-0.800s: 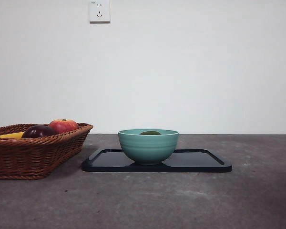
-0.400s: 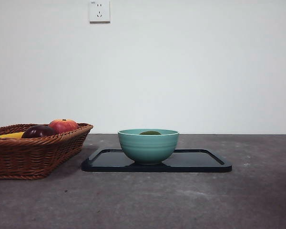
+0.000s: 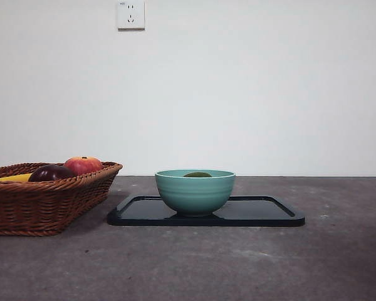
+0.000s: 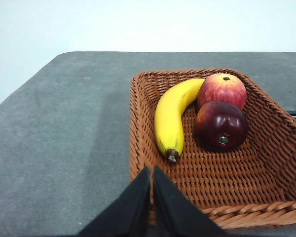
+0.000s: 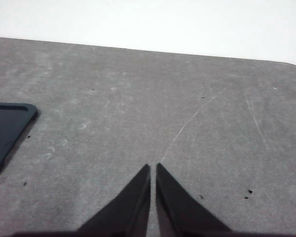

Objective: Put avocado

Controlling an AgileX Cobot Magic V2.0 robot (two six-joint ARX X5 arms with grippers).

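The avocado (image 3: pixel 198 174) lies inside the teal bowl (image 3: pixel 195 192); only its olive-green top shows over the rim in the front view. The bowl stands on the black tray (image 3: pixel 257 213). My left gripper (image 4: pixel 152 170) is shut with nothing in it, hovering over the near edge of the wicker basket (image 4: pixel 266 148). My right gripper (image 5: pixel 153 168) is shut and empty above bare table, to the right of the tray's corner (image 5: pixel 5 126). Neither arm shows in the front view.
The wicker basket (image 3: pixel 44 200) at the left holds a banana (image 4: pixel 170 118), a red-orange apple (image 4: pixel 222 89) and a dark purple fruit (image 4: pixel 221 126). A wall socket (image 3: pixel 131 14) is on the back wall. Grey tabletop lies around the tray.
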